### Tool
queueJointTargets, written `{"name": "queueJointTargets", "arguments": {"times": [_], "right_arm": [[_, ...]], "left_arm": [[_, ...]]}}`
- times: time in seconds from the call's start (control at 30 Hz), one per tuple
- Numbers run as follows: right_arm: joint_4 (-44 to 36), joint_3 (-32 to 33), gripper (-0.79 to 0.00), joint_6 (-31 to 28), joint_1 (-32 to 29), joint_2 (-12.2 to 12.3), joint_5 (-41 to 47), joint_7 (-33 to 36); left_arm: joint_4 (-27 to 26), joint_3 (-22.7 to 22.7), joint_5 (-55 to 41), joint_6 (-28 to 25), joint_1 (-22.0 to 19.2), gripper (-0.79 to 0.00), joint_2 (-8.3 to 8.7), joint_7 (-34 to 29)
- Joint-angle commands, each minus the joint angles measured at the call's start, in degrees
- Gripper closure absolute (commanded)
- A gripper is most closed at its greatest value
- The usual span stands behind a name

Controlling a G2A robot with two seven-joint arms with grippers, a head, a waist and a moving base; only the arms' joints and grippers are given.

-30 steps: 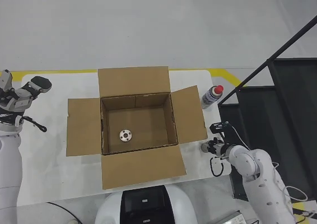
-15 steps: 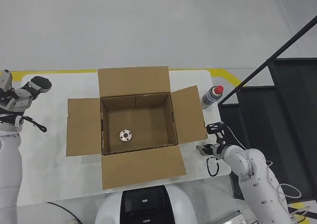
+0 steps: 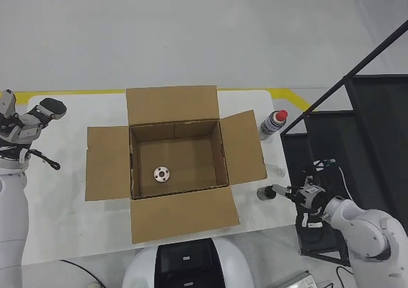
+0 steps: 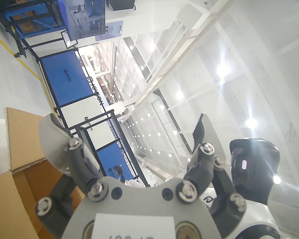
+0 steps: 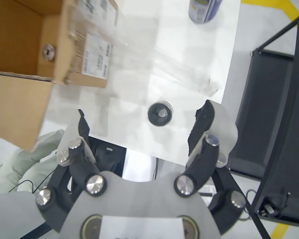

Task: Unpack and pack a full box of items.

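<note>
Matt cardbd box [image 3: 171, 106], glossy metal can [image 3: 270, 124]

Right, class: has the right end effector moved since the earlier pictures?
Yes. In the top view the right end effector has drawn back from the box, out to the table's right edge.

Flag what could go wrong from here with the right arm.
1. The small round part stands close to the table edge, in front of the open right end effector; an off-centre grasp could push it off.
2. The upright spray can stands near the same edge; an arm swinging toward the cardboard box could topple it.
</note>
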Motion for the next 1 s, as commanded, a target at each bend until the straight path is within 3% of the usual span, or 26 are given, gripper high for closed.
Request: {"name": "queueJointTargets", "arguments": {"times": [0.0, 0.23, 0.4, 0.57, 0.97], "right_arm": [[-3.12, 2.12, -0.785, -2.07, -1.51, 0.04, 2.41, -1.38], [-13.59, -0.41, -0.785, -4.75, 0.54, 0.79, 1.06, 2.62], [-13.59, -10.90, -0.785, -5.02, 10.49, 1.64, -4.02, 8.67], [-13.55, -23.47, -0.785, -1.08, 19.70, 1.88, -9.98, 15.79], [-1.35, -45.77, -0.785, 9.01, 39.95, 0.29, -17.44, 22.26]], "left_arm": [[0.00, 0.00, 0.00, 0.00, 0.00, -0.785, 0.00, 0.00], [0.00, 0.00, 0.00, 0.00, 0.00, -0.785, 0.00, 0.00], [0.00, 0.00, 0.00, 0.00, 0.00, -0.785, 0.00, 0.00], [0.00, 0.00, 0.00, 0.00, 0.00, -0.785, 0.00, 0.00], [0.00, 0.00, 0.00, 0.00, 0.00, -0.785, 0.00, 0.00]]}}
